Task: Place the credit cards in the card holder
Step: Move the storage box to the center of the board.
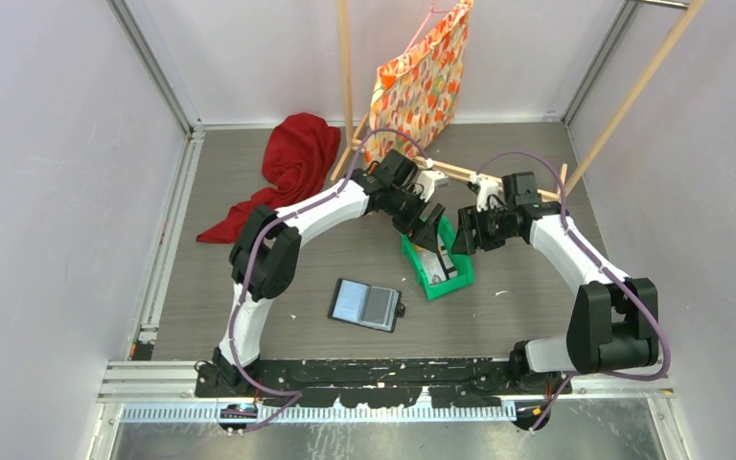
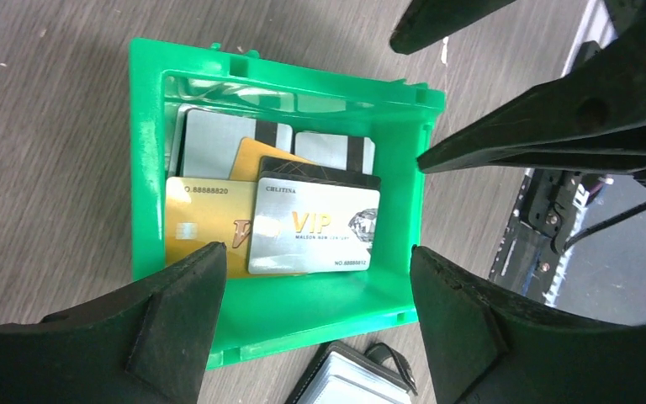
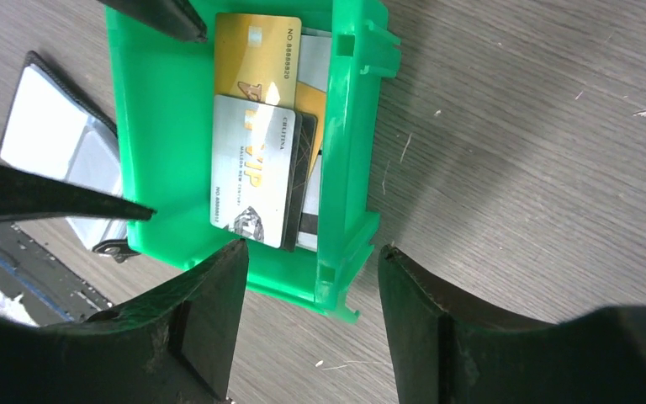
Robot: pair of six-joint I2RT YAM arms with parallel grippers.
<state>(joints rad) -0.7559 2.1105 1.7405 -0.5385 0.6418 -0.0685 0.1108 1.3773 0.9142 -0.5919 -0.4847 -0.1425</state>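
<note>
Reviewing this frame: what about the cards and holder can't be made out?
Card count: left wrist view, silver VIP card and gold card cover those beneath.
Most of card holder: cut off by bottom edge, left wrist view.
Inside the green tray: top view, left end effector overhead.

Left wrist: in the green tray [image 2: 147,168] the credit cards [image 2: 315,227] overlap. The dark card [image 2: 336,173] shows only a strip at 12 o'clock of the silver one. Two white-grey cards [image 2: 219,139] are half buried, possibly more beneath; I can't count them. Card holder [image 2: 349,383] is cut off at the 6 o'clock edge. Top view: left gripper [image 1: 429,228] and right gripper [image 1: 464,240] cover the tray's 12 o'clock end, and the cards there are too small to read.
</note>
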